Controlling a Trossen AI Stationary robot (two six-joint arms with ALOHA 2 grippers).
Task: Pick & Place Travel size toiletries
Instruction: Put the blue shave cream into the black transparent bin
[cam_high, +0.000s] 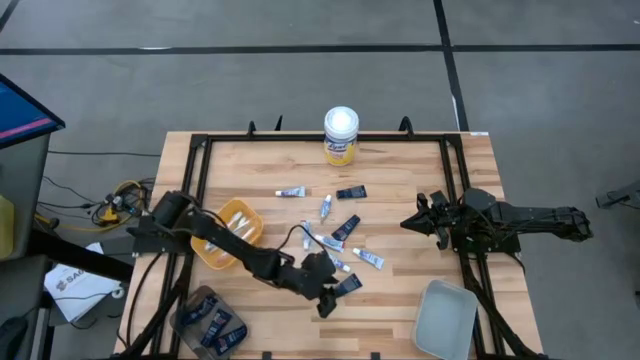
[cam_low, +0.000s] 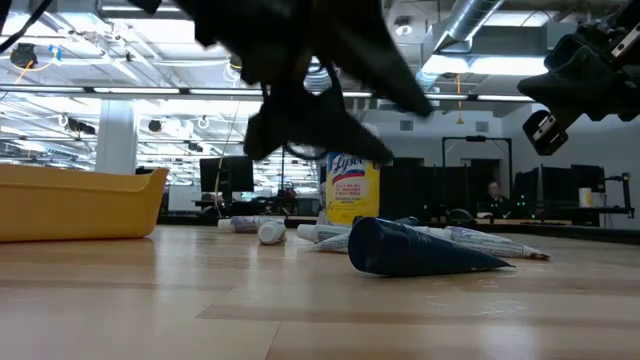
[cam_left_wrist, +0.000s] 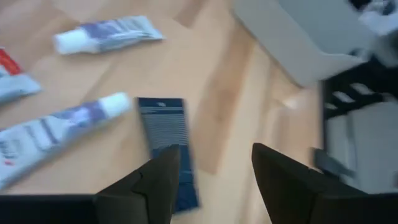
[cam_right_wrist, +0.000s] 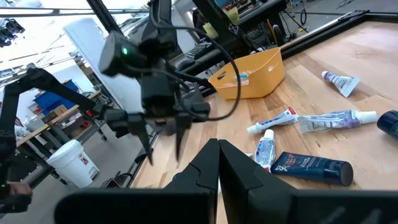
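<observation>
The left claw (cam_high: 327, 300) hangs with fingers apart over a dark tube (cam_left_wrist: 168, 146) at six o'clock on the counter (cam_high: 400, 190). Next it should drop and pinch. The right claw (cam_high: 418, 222) waits shut at three o'clock.

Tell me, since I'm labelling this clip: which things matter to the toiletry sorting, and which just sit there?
Job:
- white tubes
- navy tubes
- yellow bin
- grey tray
- left gripper, open over a navy tube

Bystanders:
- yellow canister
- right gripper, shut
</observation>
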